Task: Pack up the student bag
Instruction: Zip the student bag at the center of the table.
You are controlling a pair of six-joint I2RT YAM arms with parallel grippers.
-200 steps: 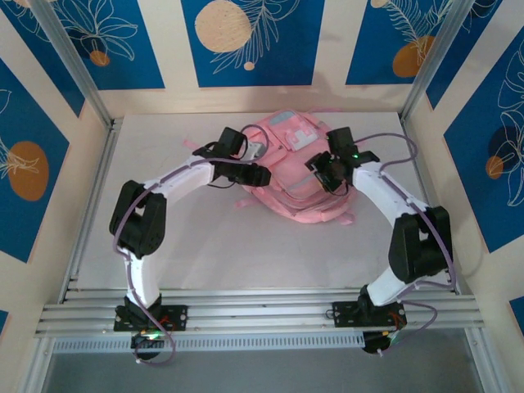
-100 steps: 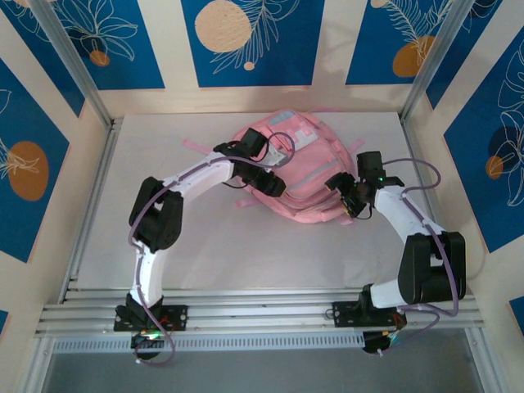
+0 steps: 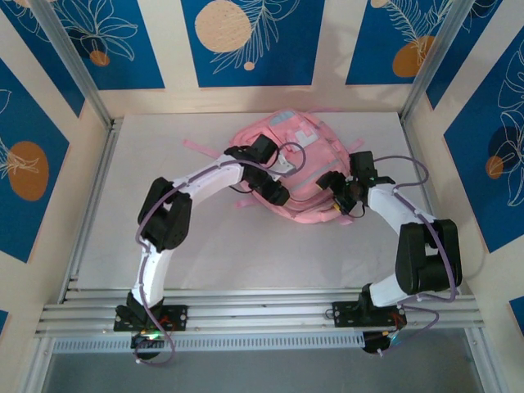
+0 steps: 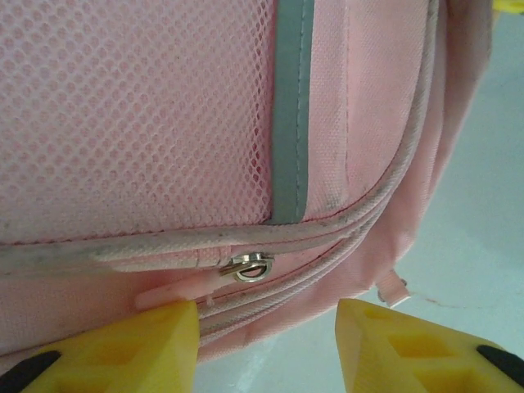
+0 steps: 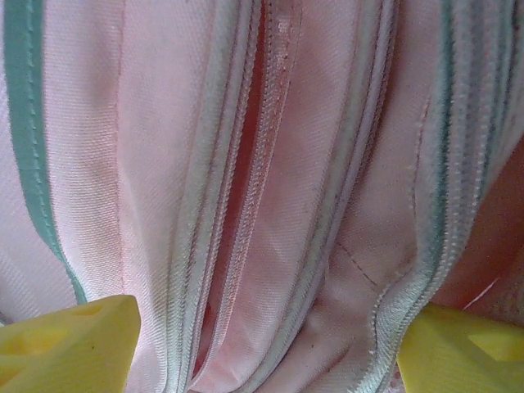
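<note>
**Item:** student bag (image 3: 299, 147). Large soft pink fabric backpack w/ grey-blue trim, lying at back-centre of flat white table (image 3: 205, 246), close to rear wall, well apart from arm bases. Thin pink strap (image 3: 199, 147) trails off its left side onto table.

**Detail, left wrist view:** pink mesh panel (image 4: 131, 106) crossed by grey-blue vertical stripe (image 4: 291, 106). Below it, zip line w/ small silver metal slider ring (image 4: 250, 268).

**Detail, right wrist view:** long zip seam (image 5: 246, 205) gaping, darker pink inside.

**left gripper** (image 3: 277, 195): on bag's near-left edge. Yellow fingers stand apart w/ bag's lower edge betw. them. Nothing clamped.

**right gripper** (image 3: 337, 195): at bag's near-right side. Fingers spread wide, fabric across the gap. Not pinched, released.
</note>
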